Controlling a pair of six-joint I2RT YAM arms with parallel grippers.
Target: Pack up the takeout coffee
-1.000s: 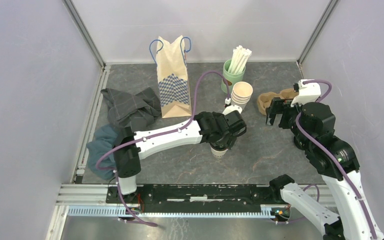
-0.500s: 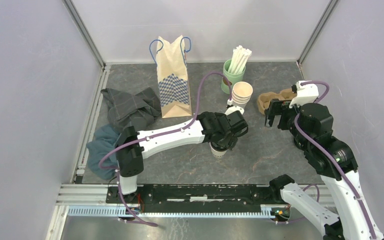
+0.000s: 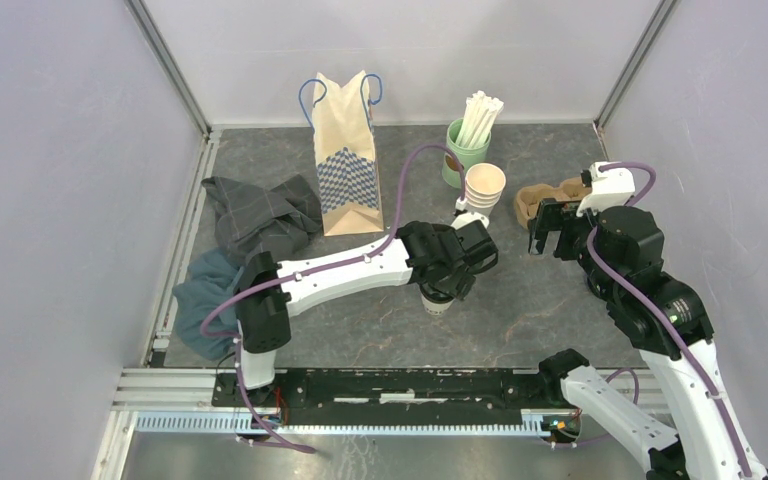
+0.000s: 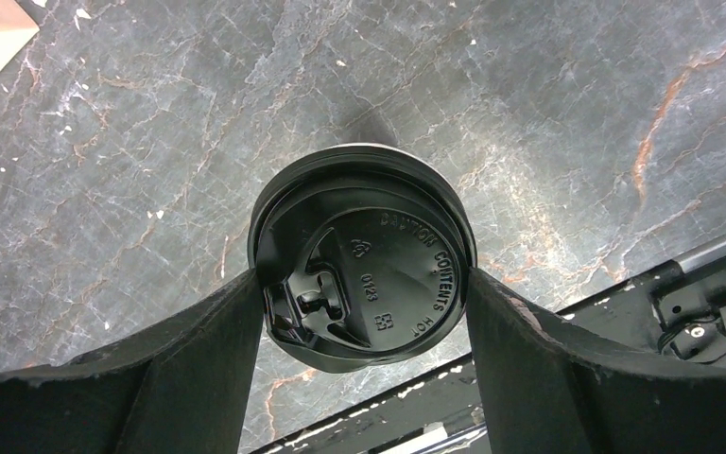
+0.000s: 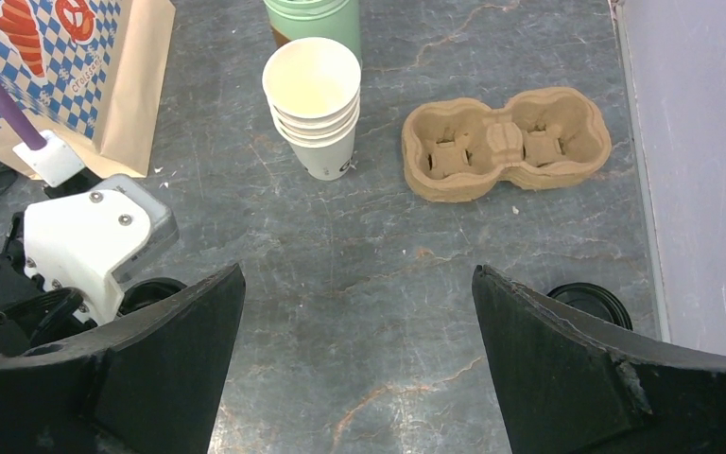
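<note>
A takeout coffee cup (image 3: 438,303), white with a round black lid (image 4: 363,263), stands on the dark stone table near the middle. My left gripper (image 4: 364,279) comes down over it, and both black fingers (image 4: 208,350) press against the lid's rim on either side. Seen from the right wrist, that lid (image 5: 146,291) peeks out beside the left arm's white wrist. My right gripper (image 5: 357,274) hangs open over bare table at the right, nothing between its fingers. Another round black lid (image 5: 591,303) lies by the right wall; what is under it is hidden.
A brown pulp carrier (image 5: 506,142) lies at the back right. Beside it are a stack of empty paper cups (image 5: 312,90) and a green cup of straws (image 3: 465,150). A paper bag (image 3: 345,160) stands at the back; dark cloths (image 3: 250,220) lie on the left.
The left arm's elbow has shifted slightly right, and the right gripper has crept a little to the left. The cup stays where it was.
</note>
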